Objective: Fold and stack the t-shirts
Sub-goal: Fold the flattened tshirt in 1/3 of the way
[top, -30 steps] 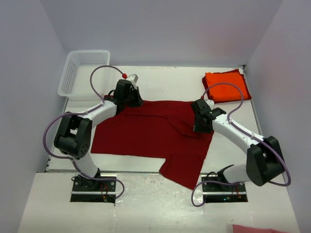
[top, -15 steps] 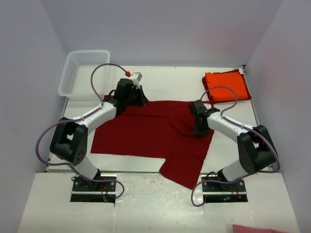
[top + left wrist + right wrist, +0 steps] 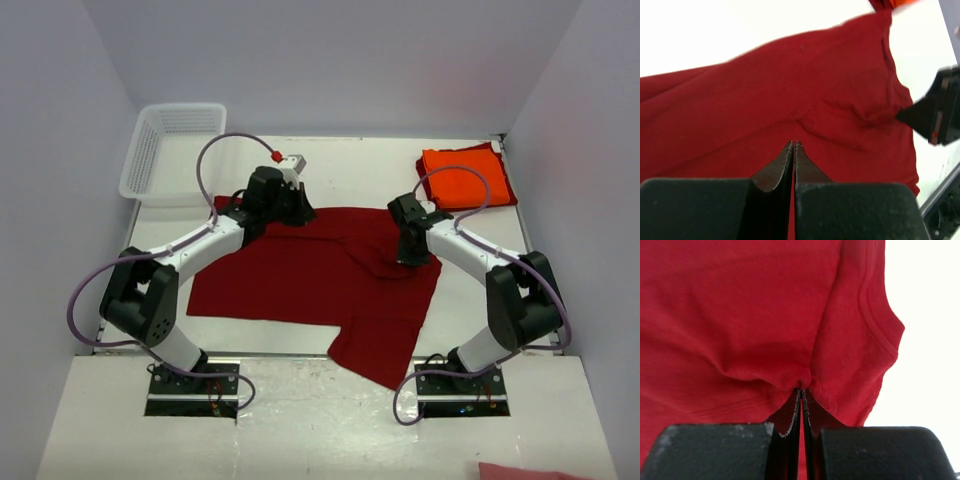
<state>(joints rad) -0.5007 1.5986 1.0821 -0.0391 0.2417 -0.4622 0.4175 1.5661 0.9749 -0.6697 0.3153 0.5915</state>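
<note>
The dark crimson t-shirt point(image 3: 300, 275) lies spread over the middle of the table, its lower right part hanging toward the near edge. My right gripper point(image 3: 405, 262) point(image 3: 801, 389) is shut on a puckered fold of it near the right sleeve. My left gripper point(image 3: 300, 212) point(image 3: 793, 143) is shut and hovers over the shirt's back edge. No cloth is bunched at its tips. The left wrist view also shows the right gripper point(image 3: 935, 115) at the pucker. The bright orange t-shirt point(image 3: 465, 180) lies folded at the back right corner.
A white mesh basket point(image 3: 170, 150) stands at the back left corner. A pinkish cloth point(image 3: 525, 471) shows at the bottom right, off the table. Purple cables loop above both arms. Grey walls close in the table on three sides.
The right gripper has closed on a fold of the crimson shirt and drawn slightly toward the back. The left arm has shifted right along the shirt's back edge, still shut.
</note>
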